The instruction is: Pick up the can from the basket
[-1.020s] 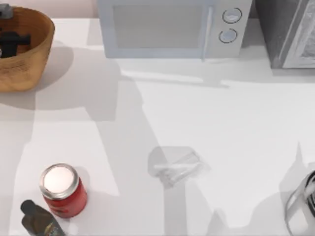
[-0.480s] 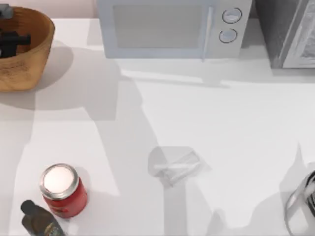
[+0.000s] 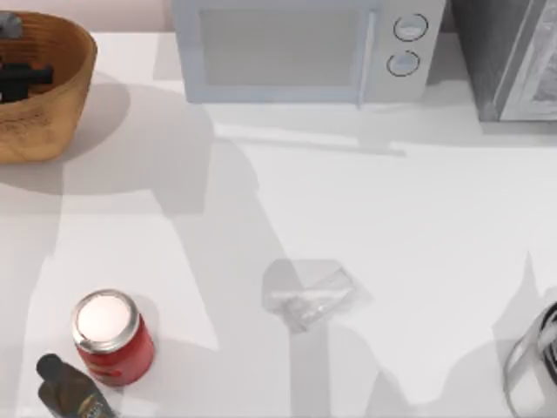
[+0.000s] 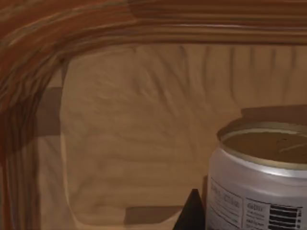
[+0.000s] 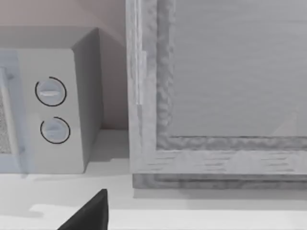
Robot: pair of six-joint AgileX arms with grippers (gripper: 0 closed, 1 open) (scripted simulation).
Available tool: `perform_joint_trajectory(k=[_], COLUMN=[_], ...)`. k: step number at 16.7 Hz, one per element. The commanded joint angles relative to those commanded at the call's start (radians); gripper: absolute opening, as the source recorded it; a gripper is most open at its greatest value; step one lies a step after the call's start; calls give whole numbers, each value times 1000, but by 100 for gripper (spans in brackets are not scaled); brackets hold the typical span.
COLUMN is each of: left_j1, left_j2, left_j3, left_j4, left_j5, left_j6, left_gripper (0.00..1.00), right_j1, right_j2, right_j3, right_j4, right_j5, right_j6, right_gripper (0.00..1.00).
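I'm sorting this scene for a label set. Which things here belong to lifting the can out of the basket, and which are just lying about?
Part of the job:
the can
the basket
the left gripper, inside the basket

Just lying about:
red can
dark bottle
microwave
clear wrapper

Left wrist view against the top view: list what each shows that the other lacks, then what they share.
The left wrist view alone gives the can, upright inside the basket with its dull gold round end up, and the ribbed inner wall.

The top view alone gives the table, the microwave, the red can near the front left, a dark bottle beside it, a clear wrapper mid-table, and a shiny metal and black container cut off at the right edge.

Both share the basket and the left gripper inside it.
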Motion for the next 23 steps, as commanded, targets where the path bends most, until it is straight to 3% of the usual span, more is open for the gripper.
perform_joint_trajectory(k=[7, 17, 23], left_j1=[-7, -46, -99], left_j2=[-451, -1664, -2227], left_j3=[-409, -1357, -1902], left_j4=[239, 700, 981], left_j5=[-28, -62, -67], left_j6=[-47, -100, -106], left_gripper=[0, 0, 0], right_j1=[0, 0, 0], right_j2=[0, 0, 0], right_j3=[0, 0, 0], right_j4=[0, 0, 0], right_j5=[0, 0, 0], right_j6=[0, 0, 0], right_gripper=[100, 100, 100])
